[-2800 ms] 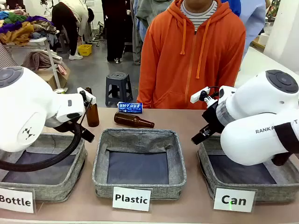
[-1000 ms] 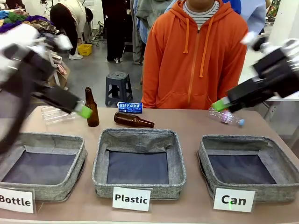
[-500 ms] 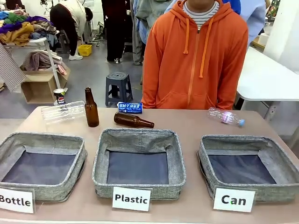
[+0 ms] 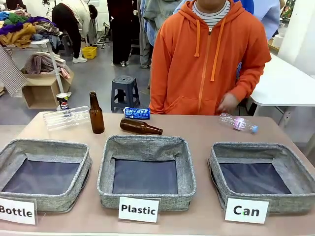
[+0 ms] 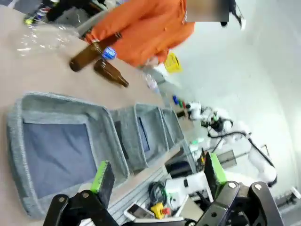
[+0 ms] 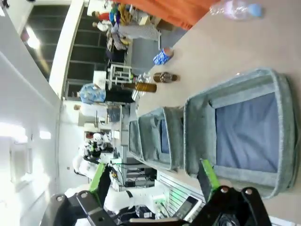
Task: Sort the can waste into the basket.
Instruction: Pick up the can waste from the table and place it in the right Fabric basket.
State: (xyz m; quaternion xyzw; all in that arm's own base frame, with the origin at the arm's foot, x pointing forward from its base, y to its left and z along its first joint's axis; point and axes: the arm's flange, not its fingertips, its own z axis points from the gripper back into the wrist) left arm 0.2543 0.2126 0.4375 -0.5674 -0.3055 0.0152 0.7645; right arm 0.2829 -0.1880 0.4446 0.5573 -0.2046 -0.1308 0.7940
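Both arms have lifted out of the front camera's field since the earlier frames, and the person's hand [image 4: 229, 103] has come to the table's far edge. Shown from the wrists: my left claw [image 5: 157, 175], released, green pads wide apart with nothing between them; my right claw [image 6: 151, 176], likewise released and empty, high above the basket [image 6: 200, 134] carded "Can", which holds nothing yet.

Lying at the far edge before the person is the blue can [image 4: 137, 113], just beyond the lying brown bottle [image 4: 141, 127] and well apart from the basket. The second small can [image 4: 63, 101] stands near the far left corner, behind the clear plastic bottle [image 4: 66, 118].

Step in hand, as I judge it: the first reach for a can. Done well, I descend from above, set the jaws across the crushed can's narrow width, keep clear of the bottle's neck and the person's hand, and clench only once both pads flank the metal.
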